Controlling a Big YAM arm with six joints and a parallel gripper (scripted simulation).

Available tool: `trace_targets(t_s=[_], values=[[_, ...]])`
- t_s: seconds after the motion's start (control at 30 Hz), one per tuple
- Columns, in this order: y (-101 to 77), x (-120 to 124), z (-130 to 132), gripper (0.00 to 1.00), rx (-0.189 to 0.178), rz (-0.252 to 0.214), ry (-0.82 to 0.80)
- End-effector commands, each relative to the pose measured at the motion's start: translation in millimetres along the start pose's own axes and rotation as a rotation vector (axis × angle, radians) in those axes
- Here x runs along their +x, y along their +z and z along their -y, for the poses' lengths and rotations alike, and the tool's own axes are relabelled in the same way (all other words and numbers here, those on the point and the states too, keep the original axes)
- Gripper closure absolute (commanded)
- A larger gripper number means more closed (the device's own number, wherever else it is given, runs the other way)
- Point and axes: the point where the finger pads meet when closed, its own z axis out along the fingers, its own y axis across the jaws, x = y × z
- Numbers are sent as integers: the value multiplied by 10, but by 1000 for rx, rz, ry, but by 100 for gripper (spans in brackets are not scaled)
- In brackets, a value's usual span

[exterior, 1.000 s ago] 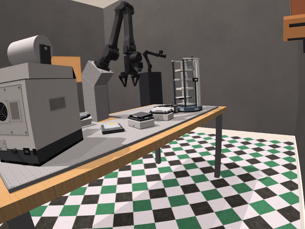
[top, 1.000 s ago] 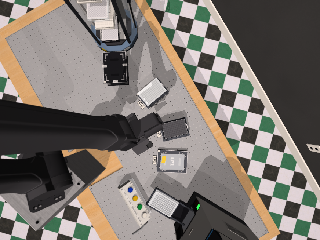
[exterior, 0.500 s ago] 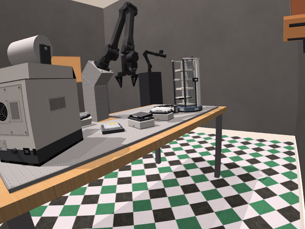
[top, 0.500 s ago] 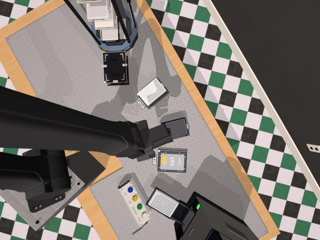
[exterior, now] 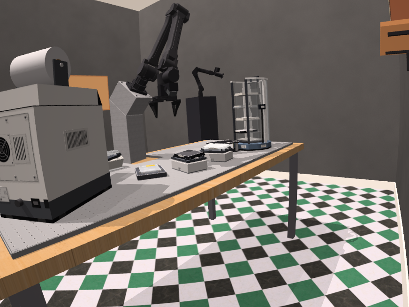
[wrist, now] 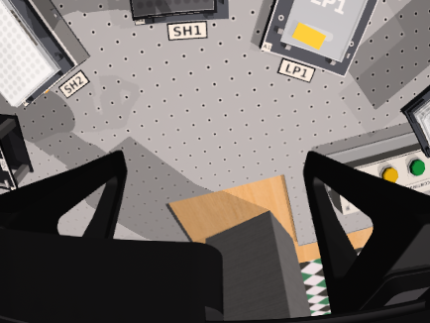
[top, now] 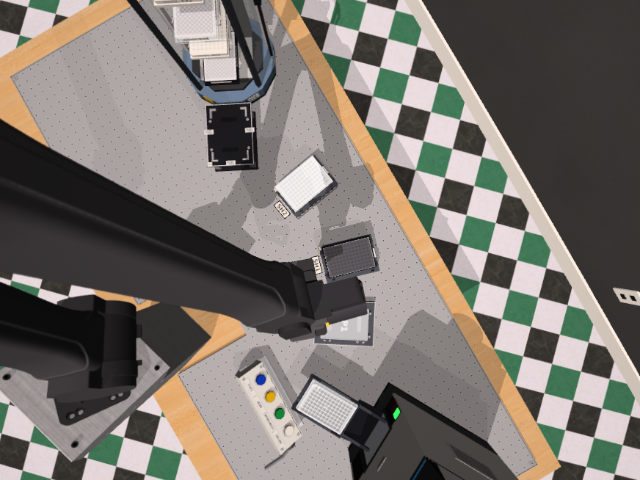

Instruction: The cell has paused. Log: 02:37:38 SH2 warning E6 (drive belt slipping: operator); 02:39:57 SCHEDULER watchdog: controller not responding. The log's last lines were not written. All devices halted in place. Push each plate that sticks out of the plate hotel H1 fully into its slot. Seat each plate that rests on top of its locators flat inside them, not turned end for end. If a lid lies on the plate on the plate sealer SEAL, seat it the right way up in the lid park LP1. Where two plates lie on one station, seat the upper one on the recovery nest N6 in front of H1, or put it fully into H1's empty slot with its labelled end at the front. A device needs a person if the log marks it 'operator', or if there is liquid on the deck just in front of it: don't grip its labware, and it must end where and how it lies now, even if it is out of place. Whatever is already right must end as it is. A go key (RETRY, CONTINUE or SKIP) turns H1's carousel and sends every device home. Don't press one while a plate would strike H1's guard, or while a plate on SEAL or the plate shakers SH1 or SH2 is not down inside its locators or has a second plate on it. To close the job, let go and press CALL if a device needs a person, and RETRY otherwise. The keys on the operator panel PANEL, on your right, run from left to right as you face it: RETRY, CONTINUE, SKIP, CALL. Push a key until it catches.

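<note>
My gripper [exterior: 164,107] is open and empty, high above the deck; in the wrist view its fingers spread wide over bare deck. In the top view the wrist [top: 335,304] covers part of the lid park LP1 [top: 351,326]. LP1 [wrist: 322,9] holds what looks like a flat clear lid with a yellow mark. SH1 [top: 348,256] carries a dark plate, level within its frame. SH2 [top: 304,185] carries a white plate, with its dark base showing along one side. The SEAL tray holds a white plate [top: 325,405] with no lid. Nest N6 [top: 230,135] is bare.
The hotel H1 [top: 222,46] stands at the far end with several white plates on its shelves. PANEL [top: 268,405] has blue, yellow, green and white keys. The sealer body [top: 428,439] is tall at the near end. The arm's pedestal [exterior: 127,122] stands beside the table.
</note>
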Motion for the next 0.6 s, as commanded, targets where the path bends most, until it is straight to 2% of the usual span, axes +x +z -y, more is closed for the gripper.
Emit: trace_targets(t_s=[0.0,0.2,0.4,0.47,0.57], values=[[-20,-122,100,0,6,3,-23],[-23,-230,275,0,6,3,-23],[-25,-272,477,0,6,4,200],[-25,-272,477,0,6,4,200],[-27,-293,578,0,6,5,300]])
